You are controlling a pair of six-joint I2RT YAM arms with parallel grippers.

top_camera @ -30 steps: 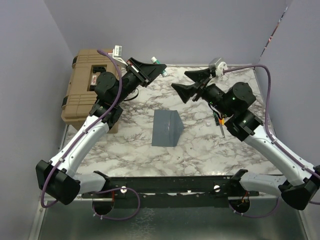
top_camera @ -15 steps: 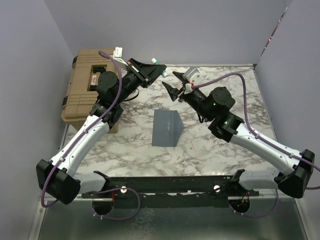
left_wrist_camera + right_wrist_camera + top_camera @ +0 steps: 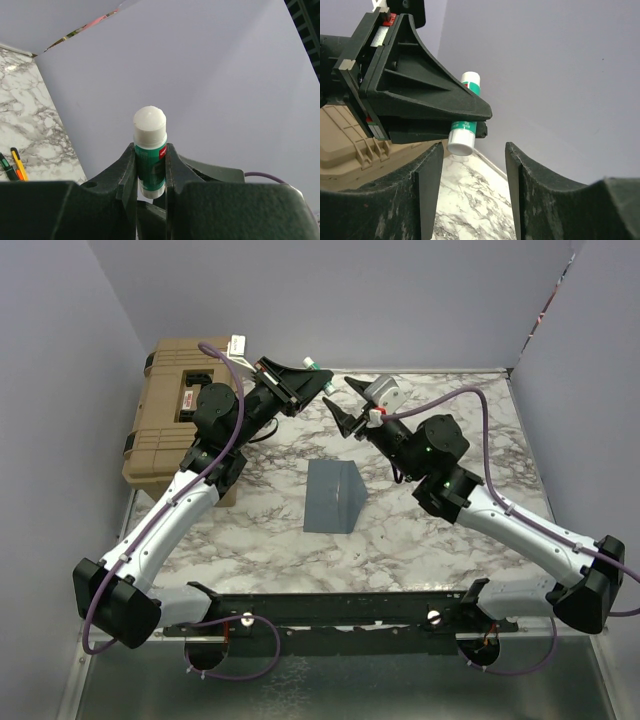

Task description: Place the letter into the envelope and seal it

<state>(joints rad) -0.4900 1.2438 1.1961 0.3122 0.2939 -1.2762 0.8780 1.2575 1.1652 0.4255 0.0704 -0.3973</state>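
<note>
The slate blue-grey envelope (image 3: 333,496) lies flat at the middle of the marble table. The letter is not in view. My left gripper (image 3: 318,380) is raised at the back and shut on a green and white glue stick (image 3: 149,125), which stands crosswise between the fingers. The glue stick also shows in the top view (image 3: 312,364) and the right wrist view (image 3: 465,131). My right gripper (image 3: 345,408) is open and points at the left gripper's tips. In the right wrist view the stick's white lower end shows between the right gripper's (image 3: 474,147) fingertips.
A big tan hard case (image 3: 170,420) stands at the back left, beside the left arm. Pens (image 3: 12,165) lie on the marble at the right. Lilac walls close the table at the back and on both sides.
My right arm has swung left and forward, bringing its open gripper up close to the left gripper's tips. The left arm, the glue stick and the envelope have not moved.
</note>
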